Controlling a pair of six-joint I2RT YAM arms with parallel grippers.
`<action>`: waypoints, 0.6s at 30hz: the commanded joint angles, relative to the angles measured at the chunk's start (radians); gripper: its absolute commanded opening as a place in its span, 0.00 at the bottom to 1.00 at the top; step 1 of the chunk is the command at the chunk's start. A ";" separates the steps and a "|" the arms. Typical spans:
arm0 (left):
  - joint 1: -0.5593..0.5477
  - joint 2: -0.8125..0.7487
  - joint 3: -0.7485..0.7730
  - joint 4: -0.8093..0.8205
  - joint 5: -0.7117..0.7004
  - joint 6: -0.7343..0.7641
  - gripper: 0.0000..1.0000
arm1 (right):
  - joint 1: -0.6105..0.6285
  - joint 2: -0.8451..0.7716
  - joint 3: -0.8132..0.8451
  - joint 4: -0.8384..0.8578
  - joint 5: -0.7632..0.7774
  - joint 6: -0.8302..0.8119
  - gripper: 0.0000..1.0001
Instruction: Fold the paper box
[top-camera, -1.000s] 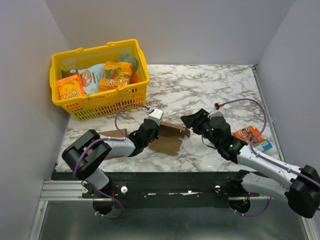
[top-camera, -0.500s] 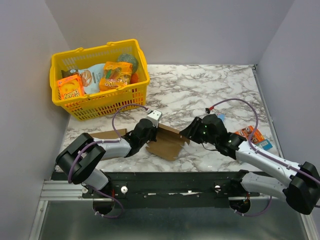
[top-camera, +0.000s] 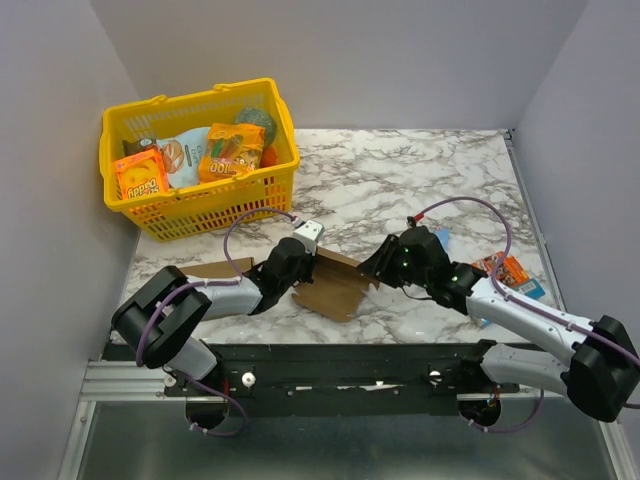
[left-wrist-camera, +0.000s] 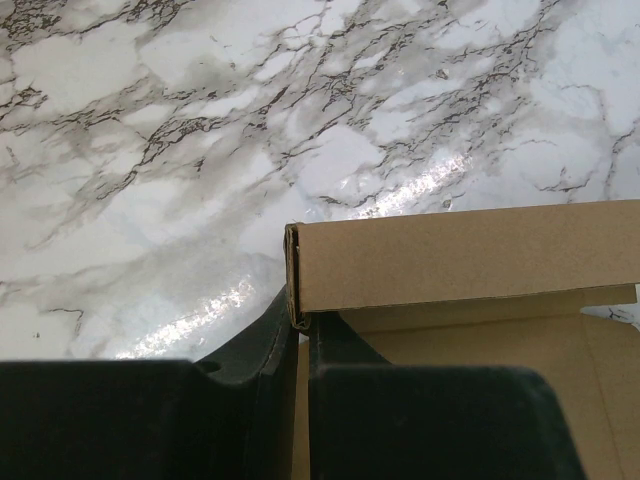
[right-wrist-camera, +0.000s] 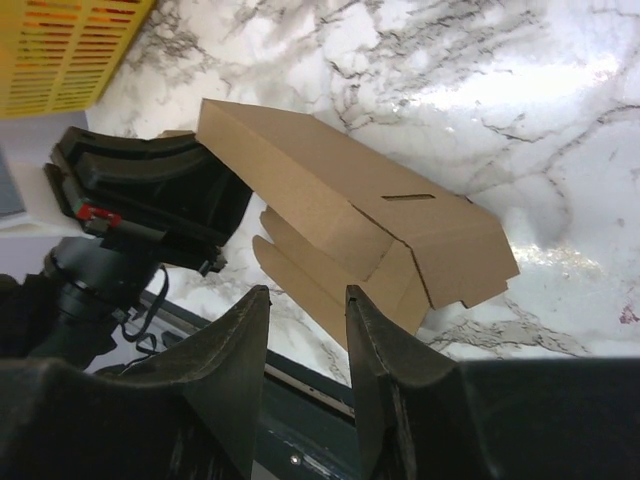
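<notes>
The paper box (top-camera: 335, 284) is a brown cardboard piece with flaps and a slot, held tilted above the marble table near its front edge. My left gripper (top-camera: 300, 262) is shut on the box's left edge. In the left wrist view the fingers (left-wrist-camera: 300, 322) pinch a folded corner of the box (left-wrist-camera: 460, 250). My right gripper (top-camera: 376, 264) is open and empty at the box's right end. In the right wrist view its jaws (right-wrist-camera: 307, 296) stand apart just short of the box (right-wrist-camera: 330, 200), with the left gripper (right-wrist-camera: 150, 190) behind it.
A yellow basket (top-camera: 283, 120) with snack packs stands at the back left. A flat brown cardboard rectangle (top-camera: 222, 268) lies under my left arm. An orange packet (top-camera: 500, 268) lies at the right, by a blue item. The table's front edge and black rail (top-camera: 330, 355) are close below.
My right gripper has moved left and down to the box's right end. My left gripper has hardly moved and still holds the box.
</notes>
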 joint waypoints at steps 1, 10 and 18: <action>0.002 -0.001 -0.026 -0.054 0.005 -0.012 0.00 | -0.002 -0.024 0.049 -0.021 0.058 -0.011 0.44; 0.003 -0.027 -0.040 -0.050 -0.003 -0.010 0.00 | -0.013 0.052 0.066 -0.028 0.093 -0.019 0.44; 0.002 -0.046 -0.052 -0.038 0.002 -0.013 0.00 | -0.013 0.108 0.070 0.005 0.089 -0.011 0.43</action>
